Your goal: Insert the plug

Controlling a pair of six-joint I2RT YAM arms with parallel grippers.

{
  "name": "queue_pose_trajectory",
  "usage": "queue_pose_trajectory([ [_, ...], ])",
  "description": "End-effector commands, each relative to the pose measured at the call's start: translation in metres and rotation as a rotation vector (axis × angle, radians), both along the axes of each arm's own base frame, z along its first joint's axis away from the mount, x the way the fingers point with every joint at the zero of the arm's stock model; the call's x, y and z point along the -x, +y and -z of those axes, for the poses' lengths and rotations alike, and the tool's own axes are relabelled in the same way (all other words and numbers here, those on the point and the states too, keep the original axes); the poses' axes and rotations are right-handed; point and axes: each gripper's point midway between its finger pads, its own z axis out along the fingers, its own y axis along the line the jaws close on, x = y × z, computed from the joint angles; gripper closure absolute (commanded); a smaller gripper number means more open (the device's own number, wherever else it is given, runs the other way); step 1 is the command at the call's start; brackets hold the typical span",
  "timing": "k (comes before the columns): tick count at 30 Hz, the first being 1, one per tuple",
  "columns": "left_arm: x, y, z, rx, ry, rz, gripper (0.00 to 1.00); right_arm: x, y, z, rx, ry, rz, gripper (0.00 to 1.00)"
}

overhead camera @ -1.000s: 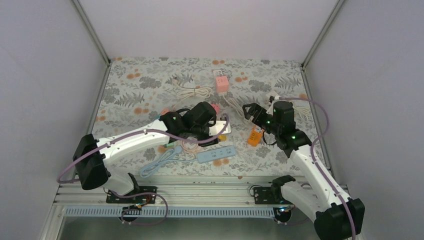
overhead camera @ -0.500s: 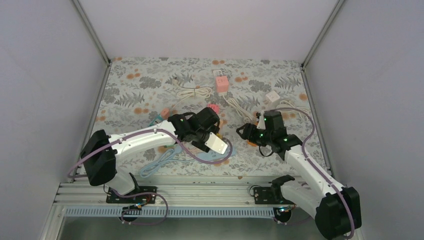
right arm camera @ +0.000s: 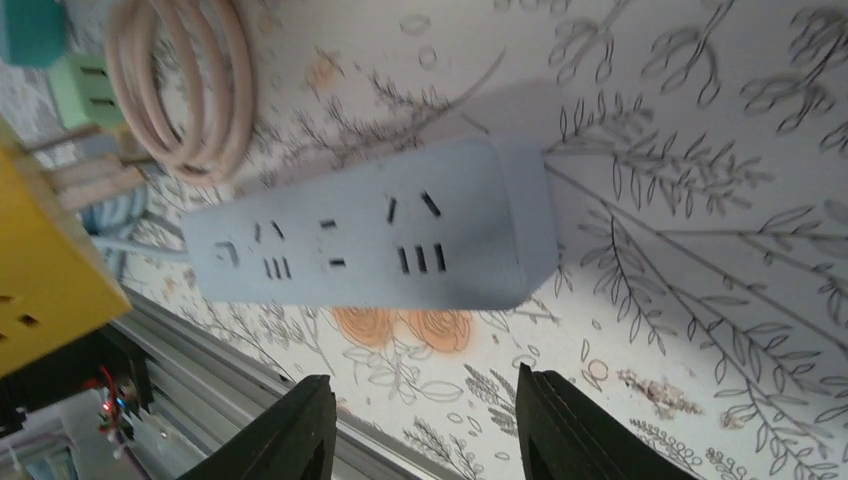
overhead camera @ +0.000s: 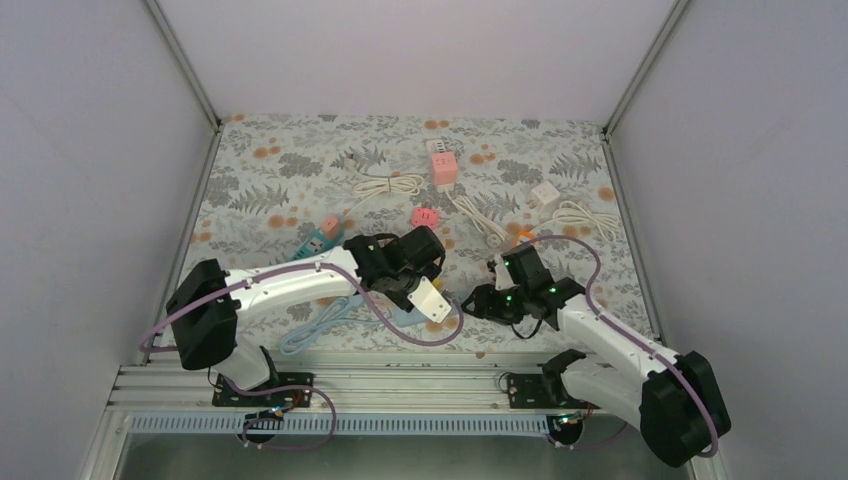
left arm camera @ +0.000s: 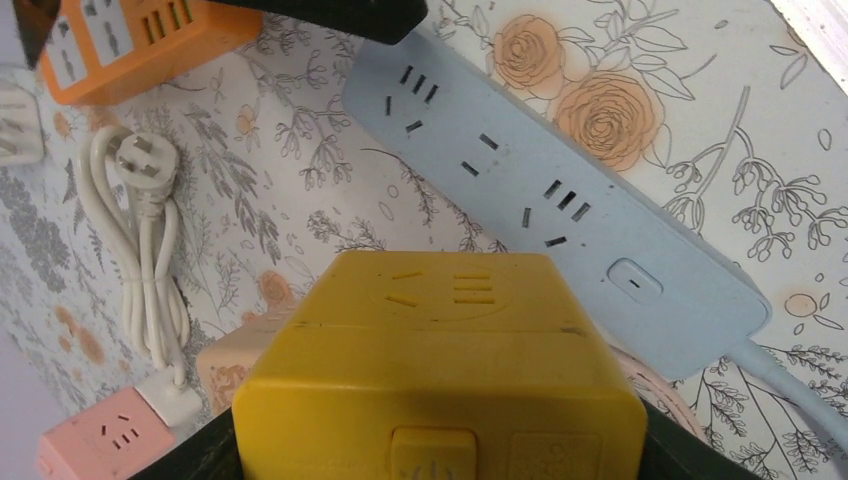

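Note:
My left gripper (overhead camera: 428, 295) is shut on a yellow socket block (left arm camera: 440, 370), which fills the lower left wrist view with its slots facing away. Just beyond it a pale blue power strip (left arm camera: 560, 190) lies flat on the floral mat. A white plug (left arm camera: 140, 165) on a coiled white cord rests on the mat to the left, apart from both grippers. My right gripper (right arm camera: 425, 430) hovers over the mat by the strip's end (right arm camera: 370, 250), its jaws apart and nothing between them. In the top view the two grippers stand close together near the front edge.
An orange strip (left arm camera: 130, 40) and a pink cube socket (left arm camera: 95, 440) lie near the white plug. A pink coiled cord (right arm camera: 190, 90) sits beyond the blue strip. The metal front rail (right arm camera: 200, 400) runs close beside the right fingers. More cords and sockets (overhead camera: 440, 165) lie at the back.
The right arm swung from the mid-right toward the front centre and its jaws narrowed. The left gripper carried the yellow block toward the front, over the blue strip.

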Motion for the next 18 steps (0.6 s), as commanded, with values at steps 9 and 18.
queue_pose_trajectory([
  [9,0.022,0.01,0.008,-0.038,-0.004,0.09,0.71,-0.001,-0.001,0.029,0.115,0.032,-0.047,0.63],
  [18,0.02,0.006,0.009,-0.051,0.002,0.075,0.71,-0.031,-0.001,0.033,0.168,-0.001,0.044,0.67],
])
